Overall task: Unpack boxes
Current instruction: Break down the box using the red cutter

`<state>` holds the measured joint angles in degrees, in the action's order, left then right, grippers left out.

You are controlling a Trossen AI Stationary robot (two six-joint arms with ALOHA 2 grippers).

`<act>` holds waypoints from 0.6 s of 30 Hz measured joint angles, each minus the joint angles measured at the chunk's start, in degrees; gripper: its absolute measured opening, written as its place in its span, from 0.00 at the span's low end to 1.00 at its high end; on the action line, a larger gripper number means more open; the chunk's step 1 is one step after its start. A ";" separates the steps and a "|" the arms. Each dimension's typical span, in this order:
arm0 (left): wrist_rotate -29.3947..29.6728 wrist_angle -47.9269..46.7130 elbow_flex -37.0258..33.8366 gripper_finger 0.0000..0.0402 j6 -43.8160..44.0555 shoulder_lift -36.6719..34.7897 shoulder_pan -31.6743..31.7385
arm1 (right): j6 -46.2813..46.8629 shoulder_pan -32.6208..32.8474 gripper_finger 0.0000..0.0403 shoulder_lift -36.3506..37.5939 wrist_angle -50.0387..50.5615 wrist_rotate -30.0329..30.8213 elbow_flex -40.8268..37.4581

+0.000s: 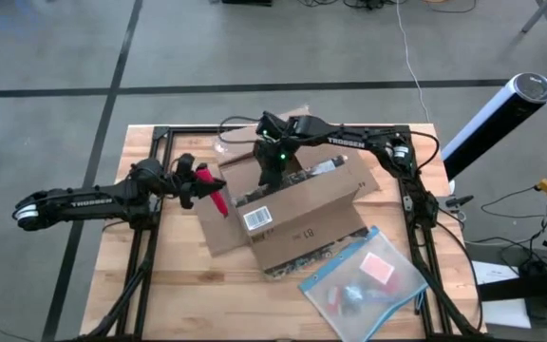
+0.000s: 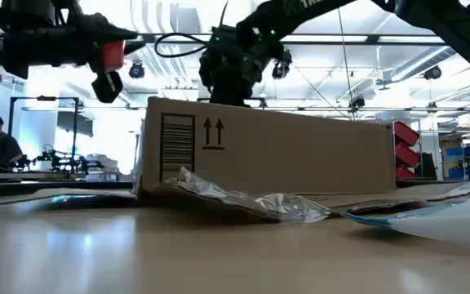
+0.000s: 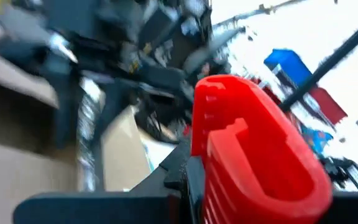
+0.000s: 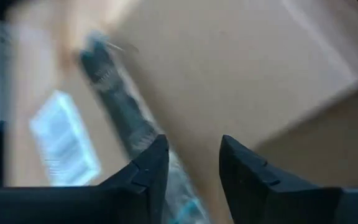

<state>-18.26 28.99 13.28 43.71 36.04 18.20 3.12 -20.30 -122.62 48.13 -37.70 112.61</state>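
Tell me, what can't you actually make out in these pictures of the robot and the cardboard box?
- What is inside the box: the right gripper and its arm cover the opening in the high view; the box wall hides it in the low view.
- The barcode label: too small to read from above, blurred in the right wrist view.
- What is in the clear pouch: too small.
- How the left gripper holds the red tool: motion blur.

Box point(image 1: 297, 209): brown corrugated cardboard, white barcode label point(image 1: 258, 219), black arrow marks point(image 2: 213, 133) and a black striped block on the side. Tool point(image 1: 215, 193) in left claw point(image 1: 200, 182): solid red. Pouch point(image 1: 364, 280): clear plastic, blue edge, red item inside. Tabletop point(image 1: 179, 285): light wood grain. Arms: black, white lettering.
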 joint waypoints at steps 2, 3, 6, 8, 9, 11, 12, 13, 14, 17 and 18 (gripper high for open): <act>3.75 1.90 0.00 0.07 -0.14 -0.23 0.00 | 3.64 -0.02 0.24 0.81 -4.26 -5.04 0.31; 5.74 2.37 0.00 0.07 -0.01 -0.30 0.00 | 5.57 0.04 0.24 1.21 -7.12 -6.95 0.52; 10.68 2.91 0.00 0.07 0.46 -0.08 0.00 | 10.75 1.17 0.25 2.26 -15.31 -9.22 1.43; 11.62 3.06 0.02 0.07 0.52 0.40 0.05 | 12.83 2.50 0.27 2.39 -20.50 -9.21 1.95; 11.66 2.97 0.00 0.07 0.76 0.78 0.04 | 13.73 3.13 0.29 2.38 -22.11 -8.98 2.19; 11.73 3.05 0.01 0.07 1.37 1.63 0.04 | 15.27 4.31 0.31 2.29 -25.19 -7.73 2.41; 11.73 3.21 0.01 0.07 1.74 2.01 0.04 | 15.30 4.81 0.32 2.29 -26.06 -6.41 2.41; 11.75 3.78 0.00 0.07 1.92 2.41 0.04 | 15.09 5.16 0.34 2.29 -26.16 -5.03 2.41; 11.75 4.55 0.00 0.07 1.98 2.82 0.04 | 14.87 5.34 0.35 2.27 -25.99 -3.77 2.41; 11.78 7.13 0.01 0.07 1.95 3.93 0.02 | 14.48 5.85 0.37 2.11 -25.67 -0.89 1.84; 11.78 7.99 0.00 0.07 1.98 4.38 0.02 | 14.48 5.97 0.38 1.91 -25.71 -0.32 1.75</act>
<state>-6.48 36.98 13.28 45.69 40.41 18.22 17.61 -14.33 -120.71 22.41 -38.02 114.37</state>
